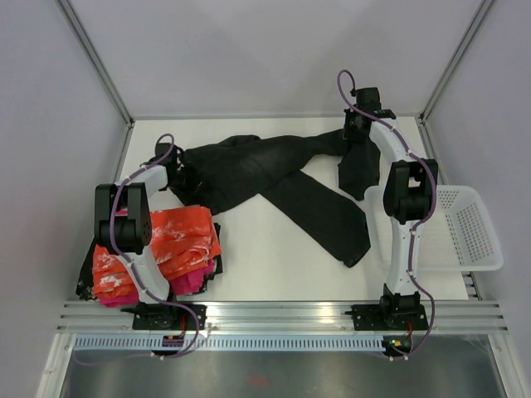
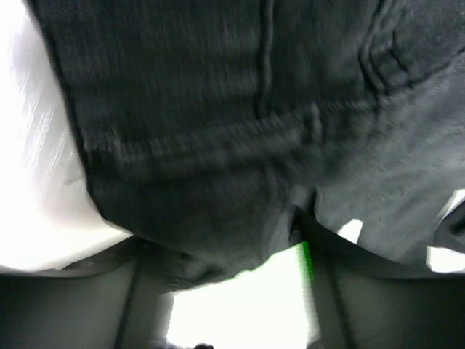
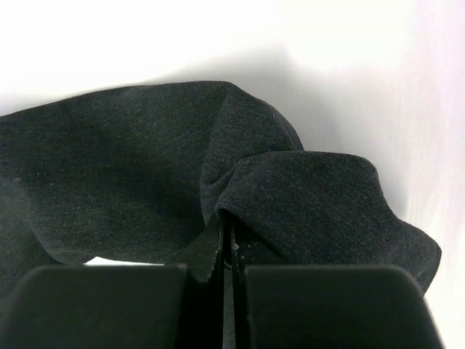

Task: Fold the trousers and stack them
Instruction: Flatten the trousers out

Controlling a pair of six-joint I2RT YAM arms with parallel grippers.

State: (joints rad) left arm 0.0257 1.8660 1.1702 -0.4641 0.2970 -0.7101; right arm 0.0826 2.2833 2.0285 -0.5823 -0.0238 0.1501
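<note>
Around my left hand [image 1: 177, 172] the main clutter is a pile just behind it, toward the arm's base: an orange-and-white mottled garment [image 1: 178, 245] on top of a magenta-pink garment [image 1: 192, 282]. My left arm's links pass over this pile. Out past my right arm, well to the outside of my right hand [image 1: 358, 133], a white mesh basket [image 1: 489, 249] sits at the edge of the counter [image 1: 265, 274]. It is right beside the cloth. The black trousers [image 1: 274, 178] stretch across the far half of the counter between my two hands. The waist end is bunched up right against my left hand. One leg runs over to my right hand, and its end hangs below that hand in a dark flap. The other leg slants away from both hands toward the near right and lies flat, ending close beside the lower link of my right arm. On the right wrist camera my right hand is clenched on a fold of the trouser fabric, the two fingers pressed together with the cloth pinched between them and puffing out above the tips. On the left wrist camera the dark seamed cloth fills nearly the whole blurred view, right up against the hand, and I cannot tell whether that hand is gripping it or released.
</note>
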